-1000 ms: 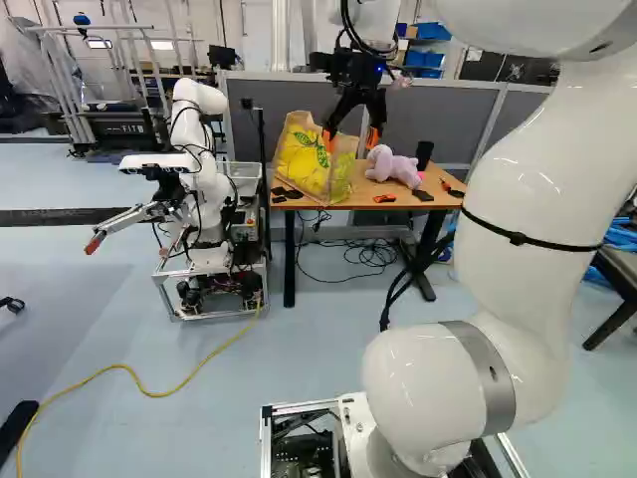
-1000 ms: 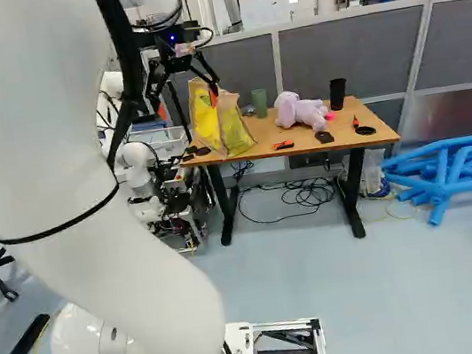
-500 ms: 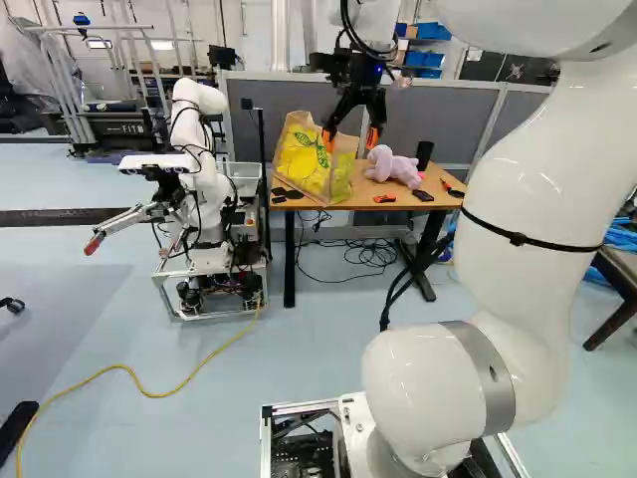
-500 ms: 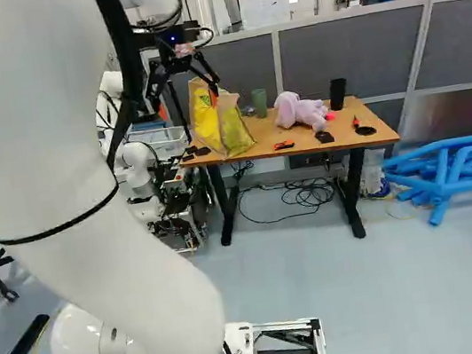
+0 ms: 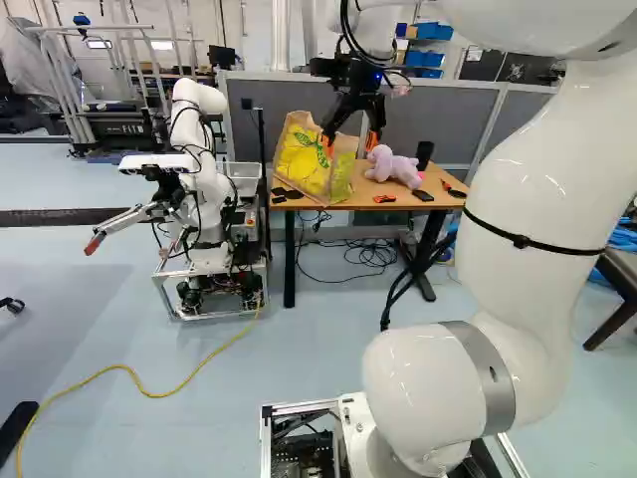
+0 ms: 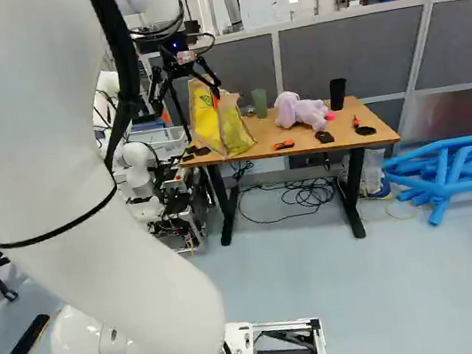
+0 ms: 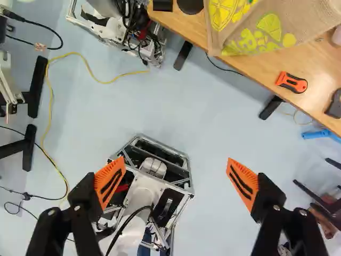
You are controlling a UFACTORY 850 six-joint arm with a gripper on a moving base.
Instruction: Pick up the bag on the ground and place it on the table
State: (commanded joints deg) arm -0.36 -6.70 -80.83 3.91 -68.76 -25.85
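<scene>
Task item: bag, tan with yellow-green print, upright on the tabletop, at the end nearer another robot, close to the front edge.

Tool: fingers wide apart, nothing between the orange pads. In the left base view, by the upper part of the bag, with one finger overlapping the upper bag and the other out to the right. In the wrist view, bag out ahead of the fingertips, outside the gap and apart from both; floor and own moving base visible past the fingers.

Also on the tabletop: lilac plush toy to the right of the bag in both base views; green cup between bag and toy in the right base view; black cup past the toy; orange-and-black cutter near the front edge; flat black pieces just beside the bag's foot.

Floor: yellow cable running to another robot; dark cables under the tabletop.
</scene>
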